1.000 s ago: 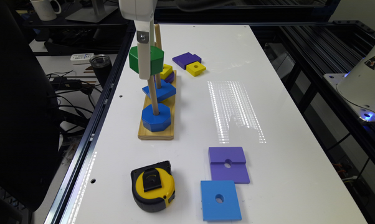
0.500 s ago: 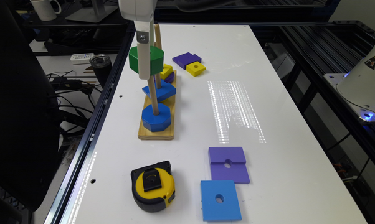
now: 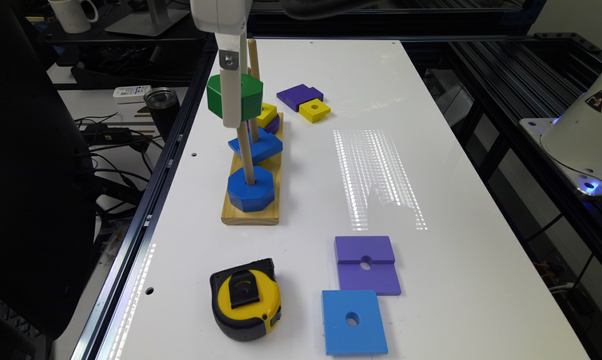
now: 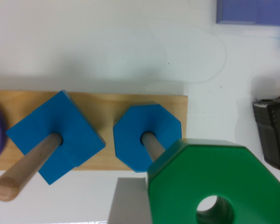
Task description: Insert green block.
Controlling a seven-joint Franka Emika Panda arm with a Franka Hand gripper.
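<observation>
The dark-green octagonal block (image 3: 248,95) (image 4: 196,177) hangs in the air with my gripper (image 3: 233,107) shut on it; one grey finger (image 4: 128,203) shows against its side. It is held high over the near end of the wooden base (image 3: 236,215), where a blue octagon (image 3: 251,189) (image 4: 130,135) sits at the foot of a peg (image 3: 246,160) (image 4: 151,142). That peg runs up under the green block; I cannot tell whether it passes into the round hole. The middle peg (image 4: 25,170) carries a blue square block (image 3: 261,145).
A yellow and black tape measure (image 3: 246,305) lies near the table front, with a purple square (image 3: 366,265) and a blue square (image 3: 353,322) beside it. Purple (image 3: 298,95) and yellow (image 3: 314,110) blocks lie behind the base. The table edge runs along the exterior view's left.
</observation>
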